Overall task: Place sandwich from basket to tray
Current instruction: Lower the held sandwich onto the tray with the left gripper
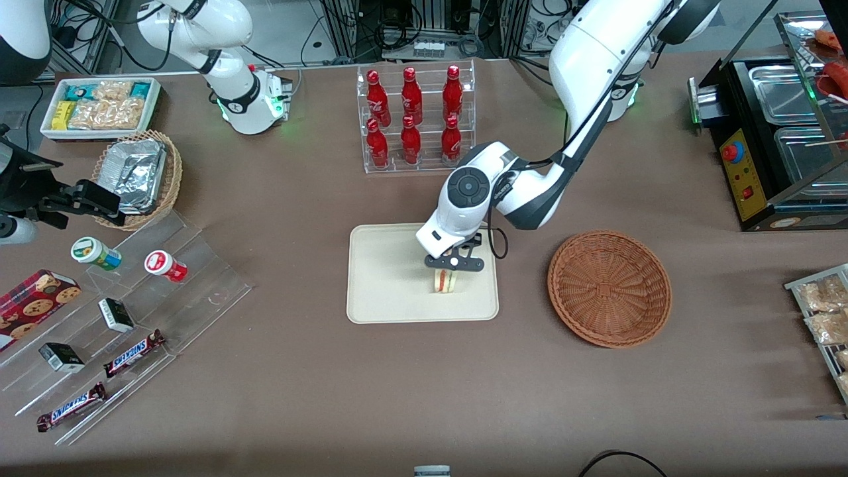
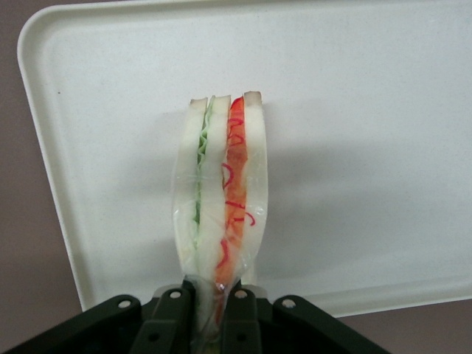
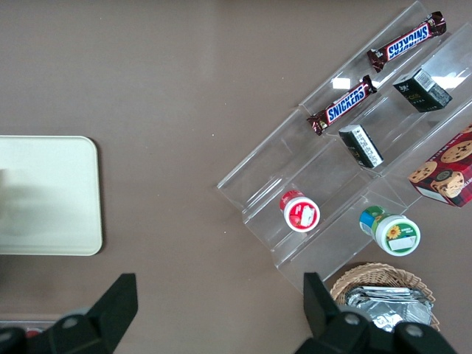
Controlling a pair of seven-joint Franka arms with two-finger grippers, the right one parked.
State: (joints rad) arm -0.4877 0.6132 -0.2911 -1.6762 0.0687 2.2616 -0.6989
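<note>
The sandwich (image 1: 444,281) (image 2: 221,192) is a plastic-wrapped wedge of white bread with green and orange-red filling. It stands on edge over the cream-white tray (image 1: 384,298) (image 2: 369,110), low enough that I cannot tell if it touches. My left gripper (image 1: 452,264) (image 2: 215,310) is directly above the tray and shut on the sandwich's narrow end, one black finger on each side. The reddish-brown wicker basket (image 1: 609,287) lies empty beside the tray, toward the working arm's end of the table.
A clear rack of red bottles (image 1: 414,116) stands farther from the front camera than the tray. Toward the parked arm's end are a stepped acrylic stand (image 1: 132,311) with snack bars and cups, a foil-lined tan basket (image 1: 140,175) and a white bin of snacks (image 1: 99,106). A black appliance (image 1: 775,139) sits at the working arm's end.
</note>
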